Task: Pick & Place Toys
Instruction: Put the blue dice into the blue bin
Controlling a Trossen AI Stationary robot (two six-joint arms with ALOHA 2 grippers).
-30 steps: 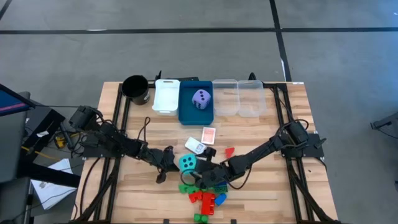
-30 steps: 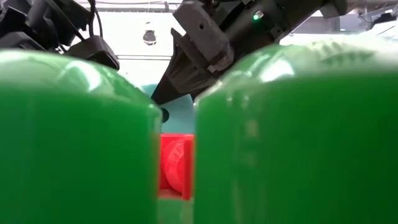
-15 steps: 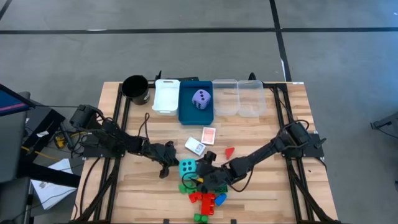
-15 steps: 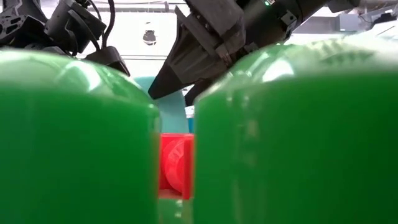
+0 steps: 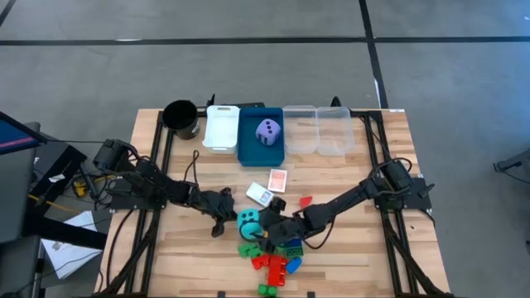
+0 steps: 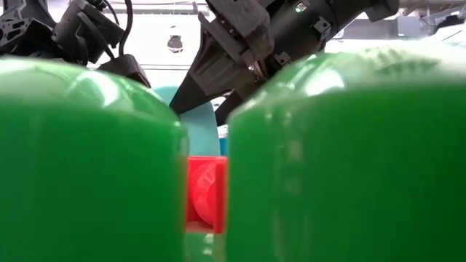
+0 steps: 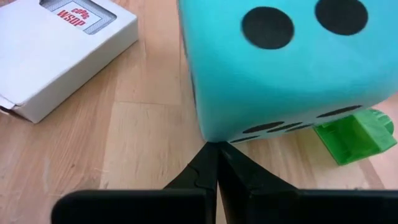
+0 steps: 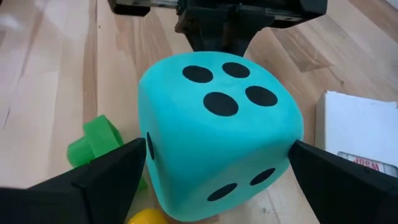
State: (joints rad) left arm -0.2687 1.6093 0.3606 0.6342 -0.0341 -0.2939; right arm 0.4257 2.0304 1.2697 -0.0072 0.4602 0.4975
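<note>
The cyan die (image 5: 248, 221) with dark dots sits near the table's middle, tilted, above a green brick (image 8: 93, 144). My right gripper (image 8: 217, 148) comes from the right, one finger on each side of the die. My left gripper (image 7: 214, 155) is shut, and its tips are at the die's lower edge on the left side. The lavender die (image 5: 267, 132) lies in the blue tray (image 5: 248, 147). Two card packs (image 5: 260, 195) (image 5: 278, 180) lie flat beyond the cyan die. Red, green, blue and yellow bricks (image 5: 277, 258) are piled near the front edge. My left gripper touches the cyan die's lower edge (image 7: 211, 138) with its shut fingertips, slanting down from the table's left. My right gripper has the cyan die between its two fingers (image 8: 118, 171), which meet two opposite side faces (image 8: 155, 168), coming from the table's right and slanting down. The die sits tilted in the hold, its four-dot face up.
A black cup (image 5: 180, 117), a white tray (image 5: 221, 128) and two clear trays (image 5: 319, 128) stand along the far edge. A red brick (image 5: 305, 200) lies alone to the right of the packs. A green brick (image 6: 87, 160) close to the low camera blocks most of that view.
My left gripper has barely moved. My right gripper has moved slightly toward the table's front edge, closing in around the die. The die has shifted slightly and tipped.
</note>
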